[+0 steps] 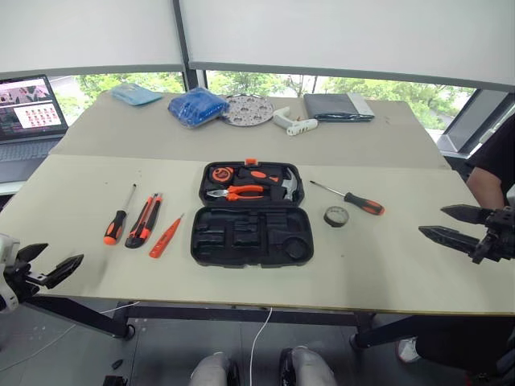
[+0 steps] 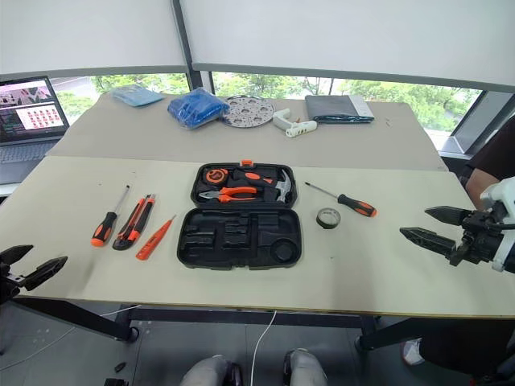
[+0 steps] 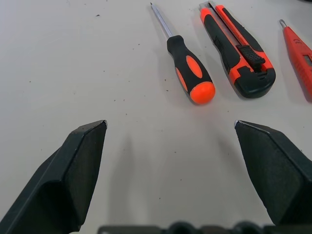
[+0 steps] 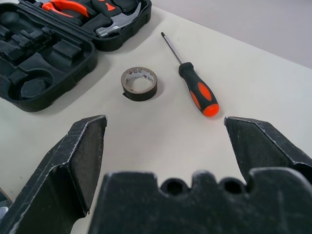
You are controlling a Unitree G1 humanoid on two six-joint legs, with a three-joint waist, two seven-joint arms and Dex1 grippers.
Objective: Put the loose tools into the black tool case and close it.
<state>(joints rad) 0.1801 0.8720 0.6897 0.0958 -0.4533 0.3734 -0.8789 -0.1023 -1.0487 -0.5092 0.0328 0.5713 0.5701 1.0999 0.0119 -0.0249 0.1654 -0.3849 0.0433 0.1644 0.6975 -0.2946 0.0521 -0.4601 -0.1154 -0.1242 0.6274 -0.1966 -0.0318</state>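
The black tool case (image 1: 251, 215) lies open and flat in the middle of the worktop (image 1: 72, 201), its lid half on the far side and its base half toward the near edge. The far half holds an orange tape measure (image 1: 220, 173), orange-handled pliers (image 1: 239, 192) and a hammer (image 1: 286, 185) seated in their slots; the near half shows bare moulded recesses, including a round one at its right corner. To the left of the case, well apart from it, three loose tools lie nearly parallel: a black-and-orange screwdriver (image 1: 117, 217) outermost, the black-orange utility knife (image 1: 145, 219) just beside it, and the slim orange tester pen (image 1: 166, 236) nearest the case. To the right of the case sit the small black tape roll (image 1: 336, 215) and, just beyond it, a second screwdriver (image 1: 352, 199) lying at a slant with its tip toward the far side. The left pincer (image 1: 47, 269) hovers over the near left edge of the worktop, fingers spread wide with nothing between them; the right pincer (image 1: 453, 225) hangs near the right edge, likewise released and carrying nothing. Broad bare surface runs between each pincer and the tools on its side, and along the whole near edge in front of the case. On the far strip of the worktop lie a blue bundle (image 1: 197, 106), a round perforated disc (image 1: 247, 110), a white tool (image 1: 291, 122) and a flat dark grey pouch (image 1: 336, 106); a laptop (image 1: 30, 112) stands at the far left.
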